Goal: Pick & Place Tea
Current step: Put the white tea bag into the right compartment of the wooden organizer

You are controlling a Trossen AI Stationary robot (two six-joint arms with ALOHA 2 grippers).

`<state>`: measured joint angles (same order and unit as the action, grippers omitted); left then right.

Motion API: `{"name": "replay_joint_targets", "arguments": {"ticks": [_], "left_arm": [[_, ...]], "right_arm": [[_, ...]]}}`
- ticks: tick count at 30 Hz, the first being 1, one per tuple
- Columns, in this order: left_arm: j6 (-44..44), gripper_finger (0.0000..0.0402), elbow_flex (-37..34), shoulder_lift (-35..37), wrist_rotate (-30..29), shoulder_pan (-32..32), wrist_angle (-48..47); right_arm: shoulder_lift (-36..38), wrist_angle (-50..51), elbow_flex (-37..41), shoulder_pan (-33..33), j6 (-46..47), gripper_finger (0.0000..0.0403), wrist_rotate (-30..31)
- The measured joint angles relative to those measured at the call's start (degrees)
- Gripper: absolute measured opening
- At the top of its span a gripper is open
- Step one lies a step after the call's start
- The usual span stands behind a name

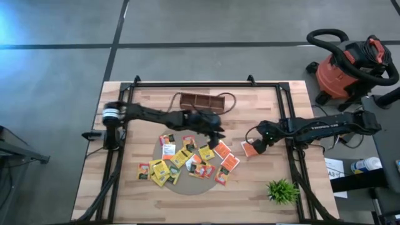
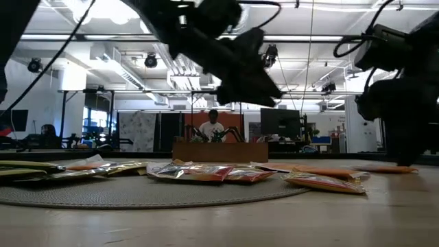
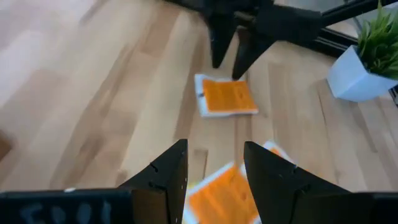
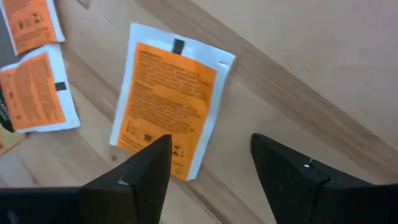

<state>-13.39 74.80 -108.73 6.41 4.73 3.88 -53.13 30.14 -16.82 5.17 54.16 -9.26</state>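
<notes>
Several tea packets [image 1: 187, 161], yellow, orange-red and white, lie scattered on a round grey mat [image 1: 164, 182]. One orange packet [image 1: 248, 149] lies flat on the wood apart from them, to their right. My right gripper [image 4: 211, 142] is open just above that packet [image 4: 168, 102], its fingers standing over the right edge. My left gripper [image 3: 214, 149] is open above the pile's right end [image 1: 217, 136], over an orange packet [image 3: 227, 193]. The left wrist view also shows the right gripper [image 3: 227, 65] beside the lone packet [image 3: 225, 96].
A brown wooden divided tray [image 1: 201, 101] sits near the table's far edge, behind the left gripper. A small green plant in a white pot [image 1: 282, 190] stands at the near right. Black frame rails [image 1: 294, 156] run along both table sides. Bare wood lies near the left and far right.
</notes>
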Motion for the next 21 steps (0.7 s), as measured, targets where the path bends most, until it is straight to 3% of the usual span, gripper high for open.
{"name": "replay_joint_targets", "arguments": {"ticks": [6, 14, 21], "left_arm": [[6.01, 0.0151, 11.93, -10.47, 0.98, -2.01, -1.72], [7.75, 0.0151, 24.89, -21.71, 1.45, -2.73, -4.64], [7.7, 0.0151, 32.07, -27.87, 3.03, -2.79, -9.66]], "right_arm": [[5.02, 1.73, 0.5, -0.82, 2.01, 0.0224, -2.09], [7.44, 1.38, 1.59, -1.67, 8.4, 0.0224, -5.69], [7.23, 0.91, 2.33, -1.95, 11.13, 0.0224, -0.69]]}}
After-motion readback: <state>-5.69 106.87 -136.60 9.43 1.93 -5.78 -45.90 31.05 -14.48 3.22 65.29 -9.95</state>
